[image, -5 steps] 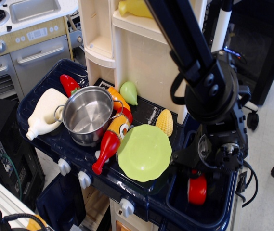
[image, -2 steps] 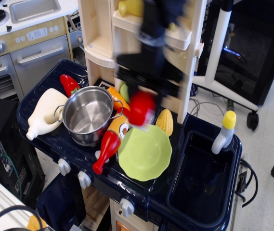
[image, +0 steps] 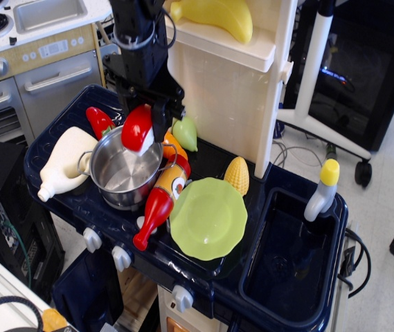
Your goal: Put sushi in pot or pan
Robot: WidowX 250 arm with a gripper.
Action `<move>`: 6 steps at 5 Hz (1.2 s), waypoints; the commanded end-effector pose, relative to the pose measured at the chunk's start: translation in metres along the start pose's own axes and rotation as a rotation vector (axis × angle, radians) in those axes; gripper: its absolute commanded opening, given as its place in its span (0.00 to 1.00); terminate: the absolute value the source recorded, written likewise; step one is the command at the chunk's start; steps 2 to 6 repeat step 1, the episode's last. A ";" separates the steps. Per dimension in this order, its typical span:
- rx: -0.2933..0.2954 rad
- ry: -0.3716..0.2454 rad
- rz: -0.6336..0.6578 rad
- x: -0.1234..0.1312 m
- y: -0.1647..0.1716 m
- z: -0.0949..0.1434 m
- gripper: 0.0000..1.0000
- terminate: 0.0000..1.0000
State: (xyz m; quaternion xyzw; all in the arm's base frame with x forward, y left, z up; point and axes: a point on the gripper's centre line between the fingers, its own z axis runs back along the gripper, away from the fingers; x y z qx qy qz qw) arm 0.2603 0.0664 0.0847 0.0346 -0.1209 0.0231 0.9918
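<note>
The gripper [image: 143,119] holds the sushi [image: 138,129] (red top, white base) in its jaws, tilted above the steel pot [image: 124,167] on the counter [image: 79,200].

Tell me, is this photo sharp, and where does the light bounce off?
In the one view, observation.image, everything looks sharp, including the pincer holding the sushi; bright reflections show inside the steel pot, with a glossy highlight on the ketchup bottle and soft sheen on the green plate.

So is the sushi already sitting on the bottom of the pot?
No, the sushi hangs in the gripper above the pot, whose bottom is bare.
</note>
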 end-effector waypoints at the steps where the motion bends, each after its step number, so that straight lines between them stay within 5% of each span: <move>1: -0.015 -0.039 -0.022 0.011 0.013 0.004 1.00 1.00; 6: -0.015 -0.039 -0.022 0.011 0.013 0.004 1.00 1.00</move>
